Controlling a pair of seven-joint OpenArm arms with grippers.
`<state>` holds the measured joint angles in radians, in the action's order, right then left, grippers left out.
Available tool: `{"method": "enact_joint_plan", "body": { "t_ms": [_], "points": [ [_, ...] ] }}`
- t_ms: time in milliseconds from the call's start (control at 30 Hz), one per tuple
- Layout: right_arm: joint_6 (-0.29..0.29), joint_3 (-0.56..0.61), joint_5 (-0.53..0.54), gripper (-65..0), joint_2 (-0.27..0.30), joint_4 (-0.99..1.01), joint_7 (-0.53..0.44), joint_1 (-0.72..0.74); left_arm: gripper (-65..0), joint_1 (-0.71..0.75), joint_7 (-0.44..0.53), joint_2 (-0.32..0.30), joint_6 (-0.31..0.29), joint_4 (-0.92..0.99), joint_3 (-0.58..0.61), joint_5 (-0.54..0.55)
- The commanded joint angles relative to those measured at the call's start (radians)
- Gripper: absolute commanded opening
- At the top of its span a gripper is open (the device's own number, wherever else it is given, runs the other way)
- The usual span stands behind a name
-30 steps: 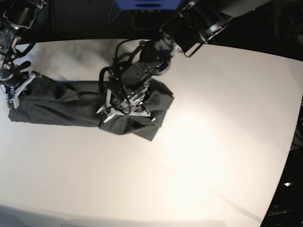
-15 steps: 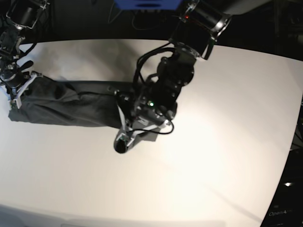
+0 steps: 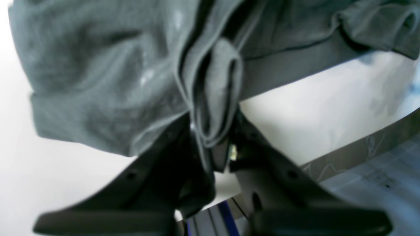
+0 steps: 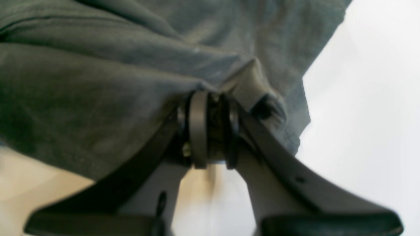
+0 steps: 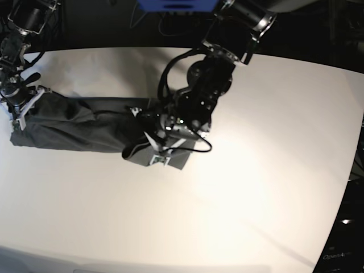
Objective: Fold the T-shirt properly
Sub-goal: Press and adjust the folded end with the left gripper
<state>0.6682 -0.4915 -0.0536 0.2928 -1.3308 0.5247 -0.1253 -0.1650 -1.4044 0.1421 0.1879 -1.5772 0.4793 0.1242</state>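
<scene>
The dark grey T-shirt [image 5: 74, 128] lies as a long bunched strip across the left half of the white table [image 5: 256, 170]. My left gripper [image 5: 152, 153] is at the strip's right end, shut on a bunched fold of the T-shirt [image 3: 98, 82]. In the left wrist view the cloth is pinched between the left gripper's [image 3: 211, 144] black fingers. My right gripper [image 5: 18, 111] sits at the strip's far left end. In the right wrist view the right gripper [image 4: 210, 131] is shut on an edge of the T-shirt [image 4: 82, 82].
The left arm reaches down from the top centre over the shirt's right end and hides part of it. A blue object [image 5: 176, 4] sits beyond the table's far edge. The table's rim [image 3: 361, 147] shows in the left wrist view.
The left gripper swung toward the table's near side with a fold of the shirt, then came back a little. The near corner of the shirt's right end lies about where it was. The right arm has hardly moved.
</scene>
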Motion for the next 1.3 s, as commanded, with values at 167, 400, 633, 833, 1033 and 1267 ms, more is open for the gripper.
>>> {"method": "enact_joint_plan", "body": {
  "t_ms": [167, 400, 633, 833, 1033, 1267],
  "points": [
    [0.03, 0.004, -0.036, -57.5, -0.01, 0.012, 0.081, -0.017, -61.9, -0.003, 0.017, 0.015, 0.14, 0.028, -0.004, 0.01],
    [0.03, 0.004, -0.036, -57.5, -0.01, 0.012, 0.081, -0.017, -61.9, -0.048, 0.112, 0.015, 0.378, 0.169, -0.004, 0.271],
    [0.03, 0.006, -0.036, -57.5, -0.01, 0.012, 0.081, -0.017, -61.9, -0.103, 0.129, 0.015, 0.51, 0.189, -0.001, 0.407],
    [0.03, 0.006, -0.036, -57.5, -0.01, 0.012, 0.053, -0.018, -61.9, -0.115, 0.129, 0.015, 0.51, 0.13, -0.003, 0.47],
    [0.03, 0.006, -0.038, -57.5, -0.01, 0.014, 0.048, -0.018, -61.9, -0.112, 0.13, 0.015, 0.51, 0.061, -0.003, 0.467],
    [0.03, 0.006, -0.038, -57.3, -0.01, 0.012, 0.048, -0.015, -61.9, -0.138, 0.227, 0.015, 0.51, 0.146, -0.001, 0.475]
  ]
}}
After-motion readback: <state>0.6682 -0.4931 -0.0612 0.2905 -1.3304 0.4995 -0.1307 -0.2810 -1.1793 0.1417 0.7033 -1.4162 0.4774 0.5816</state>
